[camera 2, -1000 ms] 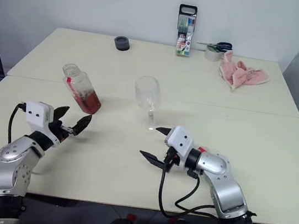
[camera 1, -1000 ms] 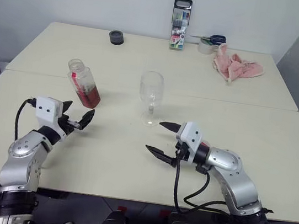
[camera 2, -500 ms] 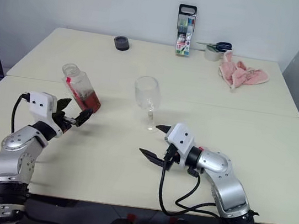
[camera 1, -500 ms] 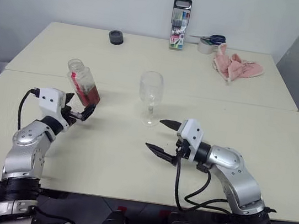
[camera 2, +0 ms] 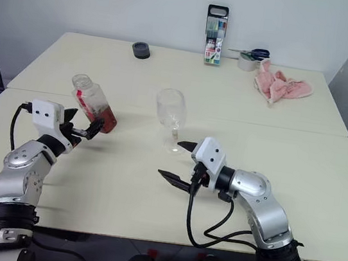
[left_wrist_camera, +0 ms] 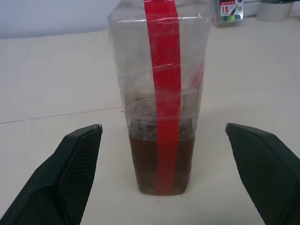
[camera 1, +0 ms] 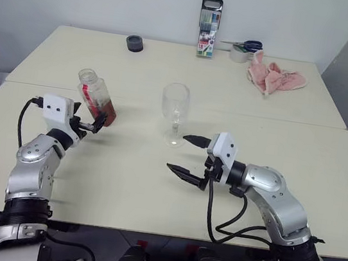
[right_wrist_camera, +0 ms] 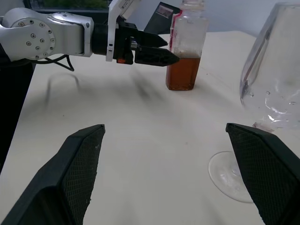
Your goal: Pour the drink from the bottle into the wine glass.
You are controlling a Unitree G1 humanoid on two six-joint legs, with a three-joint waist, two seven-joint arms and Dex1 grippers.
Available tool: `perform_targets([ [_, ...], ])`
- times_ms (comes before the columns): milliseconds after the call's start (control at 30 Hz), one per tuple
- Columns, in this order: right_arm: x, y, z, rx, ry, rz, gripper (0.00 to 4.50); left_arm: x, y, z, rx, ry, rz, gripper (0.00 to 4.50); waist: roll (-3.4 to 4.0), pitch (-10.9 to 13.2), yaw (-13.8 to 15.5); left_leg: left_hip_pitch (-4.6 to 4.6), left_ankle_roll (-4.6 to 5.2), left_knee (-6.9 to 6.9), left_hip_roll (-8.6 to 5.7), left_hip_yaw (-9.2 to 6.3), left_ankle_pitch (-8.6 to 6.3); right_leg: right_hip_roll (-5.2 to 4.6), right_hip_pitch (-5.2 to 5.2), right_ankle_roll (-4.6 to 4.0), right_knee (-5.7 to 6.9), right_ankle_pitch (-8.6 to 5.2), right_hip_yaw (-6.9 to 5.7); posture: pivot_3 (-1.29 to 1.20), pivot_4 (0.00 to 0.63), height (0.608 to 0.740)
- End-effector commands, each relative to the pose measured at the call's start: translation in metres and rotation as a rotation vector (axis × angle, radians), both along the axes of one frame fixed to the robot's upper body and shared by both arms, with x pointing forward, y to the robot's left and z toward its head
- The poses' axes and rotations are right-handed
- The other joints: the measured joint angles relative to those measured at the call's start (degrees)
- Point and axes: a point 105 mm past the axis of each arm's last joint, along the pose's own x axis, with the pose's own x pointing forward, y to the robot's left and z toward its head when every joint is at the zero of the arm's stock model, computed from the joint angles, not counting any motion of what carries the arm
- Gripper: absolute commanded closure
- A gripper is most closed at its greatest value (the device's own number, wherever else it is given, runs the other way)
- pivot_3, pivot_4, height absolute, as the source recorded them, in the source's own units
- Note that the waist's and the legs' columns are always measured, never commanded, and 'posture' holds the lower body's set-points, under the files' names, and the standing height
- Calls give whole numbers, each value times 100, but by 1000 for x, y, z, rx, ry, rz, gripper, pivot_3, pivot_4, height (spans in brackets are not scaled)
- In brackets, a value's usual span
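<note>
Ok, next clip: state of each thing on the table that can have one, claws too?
bottle: upright, uncapped, drink in its lower part
wine glass: upright, empty
left claw: open, at the bottle, not gripping
right claw: open, holding nothing
marker case: upright, shut
pink cloth: crumpled

My left wrist view cuts off the bottle (left_wrist_camera: 161, 93) above its shoulder, hiding its neck. My right wrist view crops the wine glass (right_wrist_camera: 274, 89) at its rim and right side.

My arms are silver metal with black joints; each end effector, left (camera 1: 88, 125) and right (camera 1: 188, 154), has white housing, black textured fingers, looping black cables.
</note>
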Motion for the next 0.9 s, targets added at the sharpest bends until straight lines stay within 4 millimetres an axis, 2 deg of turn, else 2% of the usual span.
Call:
perform_targets([
  [33, 0, 2, 15, 24, -53, 5, 77, 3, 7, 20, 34, -58, 4, 0, 0, 0, -1, 0, 0, 0, 0, 0, 0, 0, 0, 0, 0, 0, 0, 0, 150, 740],
  [367, 2, 4, 24, 32, -85, 4, 77, 24, 7, 30, 68, -60, -54, 0, -1, 0, -13, -1, -1, 0, -1, 0, 1, 1, -1, 0, 0, 0, -2, 0, 150, 740],
  [533, 2, 5, 25, 33, -90, 1, 77, 34, 2, 28, 66, -45, -95, 0, -1, 0, -23, -2, -2, 1, -2, 0, 1, 0, -1, 0, 0, 0, -2, 0, 150, 740],
  [633, 3, 5, 25, 34, -95, -3, 0, 37, -2, 27, 61, -39, -119, 539, -1, 0, -34, -2, -3, 1, -2, 0, 2, 0, -2, 0, 1, 0, -1, 0, 150, 740],
  [833, 3, 2, 27, 34, -116, -20, 0, 38, -7, 22, 58, -23, -150, 2420, -2, 0, -42, -3, -2, 1, -2, -1, 1, 0, -3, 0, 1, 0, -2, 0, 150, 740],
  [900, 3, 0, 29, 36, -128, -32, 0, 36, -15, 24, 64, -28, -186, 2790, -2, 0, -42, -4, -2, 1, -2, -2, 1, 0, -3, 0, 1, 0, -2, 0, 150, 740],
])
